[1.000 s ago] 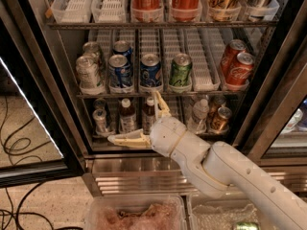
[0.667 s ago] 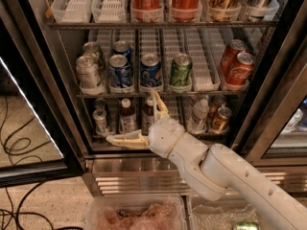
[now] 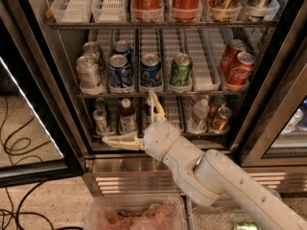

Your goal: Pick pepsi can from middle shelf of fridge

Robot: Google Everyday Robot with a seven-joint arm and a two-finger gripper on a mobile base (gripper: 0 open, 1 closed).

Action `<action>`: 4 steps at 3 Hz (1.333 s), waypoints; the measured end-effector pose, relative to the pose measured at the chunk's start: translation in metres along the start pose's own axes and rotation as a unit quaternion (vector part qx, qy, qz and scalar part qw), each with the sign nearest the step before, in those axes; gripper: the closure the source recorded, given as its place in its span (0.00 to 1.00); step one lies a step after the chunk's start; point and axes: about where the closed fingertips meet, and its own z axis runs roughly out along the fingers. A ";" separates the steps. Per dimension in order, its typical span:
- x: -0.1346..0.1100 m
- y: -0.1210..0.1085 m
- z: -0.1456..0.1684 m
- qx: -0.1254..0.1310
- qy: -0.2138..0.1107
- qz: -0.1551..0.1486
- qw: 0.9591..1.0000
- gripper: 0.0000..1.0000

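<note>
Camera view, fridge point(image 3: 72, 128) door open. The gripper point(image 3: 128, 118) on my one arm point(image 3: 230, 186) hangs in front of the lower rack of small bottles point(image 3: 197, 116), just under the middle shelf point(image 3: 211, 93). Its fingers point(image 3: 154, 108) are spread wide apart and hold nothing. One lies level and points left. The other stands upright, with its tip at the shelf rail.

The pepsi can point(image 3: 151, 72) stands upright at the front of its white lane on the middle shelf. A second blue can point(image 3: 120, 72) is just to its left and the green can point(image 3: 181, 71) just to its right. Silver cans point(image 3: 88, 73) fill the far left lane, and the red Coca-Cola cans point(image 3: 237, 63) stand well apart at the far right.

The relation that matters is this: the can lies directly above the upright finger and further into the fridge, with its long axis vertical. The open span of the fingers sits below and somewhat left of the can.

In my judgement the coming move is to lift the gripper to can height and turn the wrist so the fingers close across the can's sides. I would then advance along the lane. The neighbouring cans stand close on both sides, so there is little room for either finger, and a nudge could tip one of them.
</note>
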 end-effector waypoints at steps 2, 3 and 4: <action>0.000 0.000 0.000 0.000 0.000 0.000 1.000 0.13; 0.004 -0.002 0.002 0.008 0.007 -0.012 1.000 0.09; 0.011 -0.006 0.006 0.026 0.017 -0.027 0.999 0.10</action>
